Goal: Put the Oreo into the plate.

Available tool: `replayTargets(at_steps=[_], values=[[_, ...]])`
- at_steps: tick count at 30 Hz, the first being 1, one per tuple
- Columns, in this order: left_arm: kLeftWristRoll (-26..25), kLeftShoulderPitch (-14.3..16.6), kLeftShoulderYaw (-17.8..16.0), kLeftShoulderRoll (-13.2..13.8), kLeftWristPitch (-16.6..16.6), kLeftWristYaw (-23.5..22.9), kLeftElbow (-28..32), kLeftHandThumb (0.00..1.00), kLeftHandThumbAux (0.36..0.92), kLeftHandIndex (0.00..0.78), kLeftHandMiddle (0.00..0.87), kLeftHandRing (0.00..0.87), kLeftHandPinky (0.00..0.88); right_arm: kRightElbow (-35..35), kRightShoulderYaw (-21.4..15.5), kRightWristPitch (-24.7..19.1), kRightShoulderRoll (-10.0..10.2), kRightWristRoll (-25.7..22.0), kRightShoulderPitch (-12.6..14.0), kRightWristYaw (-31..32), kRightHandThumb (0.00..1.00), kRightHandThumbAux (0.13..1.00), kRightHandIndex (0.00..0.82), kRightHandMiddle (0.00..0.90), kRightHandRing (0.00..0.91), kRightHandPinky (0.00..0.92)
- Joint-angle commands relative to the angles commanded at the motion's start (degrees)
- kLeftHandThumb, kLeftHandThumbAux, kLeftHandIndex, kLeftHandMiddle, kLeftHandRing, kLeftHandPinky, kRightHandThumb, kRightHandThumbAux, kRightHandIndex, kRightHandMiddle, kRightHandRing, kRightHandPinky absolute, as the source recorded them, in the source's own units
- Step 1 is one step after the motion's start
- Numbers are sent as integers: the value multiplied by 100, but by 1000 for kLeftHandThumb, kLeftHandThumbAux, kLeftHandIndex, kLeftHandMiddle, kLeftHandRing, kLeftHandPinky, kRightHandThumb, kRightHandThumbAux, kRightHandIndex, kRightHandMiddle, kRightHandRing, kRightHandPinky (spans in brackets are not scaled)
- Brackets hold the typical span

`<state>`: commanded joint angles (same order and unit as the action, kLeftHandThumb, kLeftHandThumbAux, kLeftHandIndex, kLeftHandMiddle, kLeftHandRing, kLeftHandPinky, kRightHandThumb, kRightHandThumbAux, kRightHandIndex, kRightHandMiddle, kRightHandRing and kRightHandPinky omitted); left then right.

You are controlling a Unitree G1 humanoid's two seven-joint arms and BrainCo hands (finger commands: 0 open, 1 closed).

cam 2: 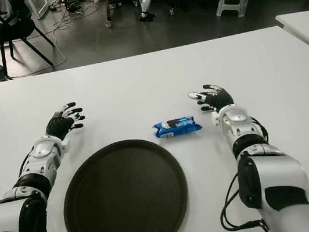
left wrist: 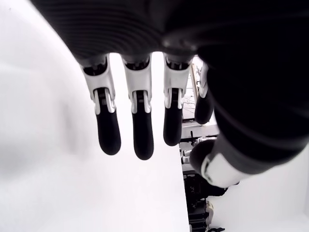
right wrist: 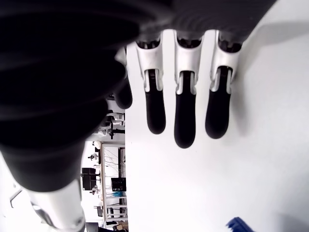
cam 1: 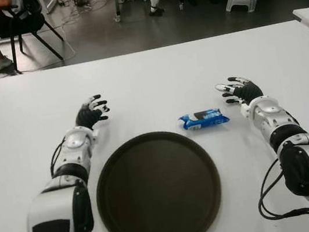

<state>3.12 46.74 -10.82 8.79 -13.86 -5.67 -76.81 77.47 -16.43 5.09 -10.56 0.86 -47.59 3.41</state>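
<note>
Oreo pack (cam 1: 203, 119): blue wrapper, lying flat on the white table (cam 1: 155, 80); just beyond the far right rim of the plate, apart from it; not held by either hand.
Plate (cam 1: 158, 191): dark, round, shallow-rimmed; sits near the robot between the two forearms; nothing on it.
Task step: approach not yet made. Judged from the layout, no grasp has begun and the pack is outside the plate.
Right hand (cam 1: 239, 89): shows beside the pack, on its right and slightly farther from the robot; palm down, fingers (right wrist: 185, 116) extended and spread, holding nothing. A blue corner of the pack appears at the edge of the right wrist view, clear of the fingertips.
Left hand (cam 1: 91, 112): shows beyond the plate's far left rim; fingers (left wrist: 143, 121) extended and relaxed, holding nothing. Idle.
Hand selection: right hand is the nearer one to the pack, so it is the likely working hand.
Next move, requirement: shift the right hand inward over the pack, lower it, and close thumb against fingers across the wrapper's short side.
Handling note: the wrapper looks thin and slick; a light pinch may slide, so the fingers should bracket the pack fully before lifting.
Placement: carry toward the robot and left, release over the plate's centre.
</note>
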Motion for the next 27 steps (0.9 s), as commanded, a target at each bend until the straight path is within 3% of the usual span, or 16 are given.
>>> replayTargets(at_steps=[18, 27], values=[[23, -8, -19, 0, -26, 17, -1, 0, 701, 178, 248, 288, 330, 2, 16, -91, -5, 34, -32, -36, 0, 765, 217, 345, 410, 471], [86, -22, 25, 5, -76, 197, 7, 0, 751, 176, 234, 261, 296, -4, 28, -59, -9, 24, -24, 4, 0, 737, 212, 341, 398, 448]])
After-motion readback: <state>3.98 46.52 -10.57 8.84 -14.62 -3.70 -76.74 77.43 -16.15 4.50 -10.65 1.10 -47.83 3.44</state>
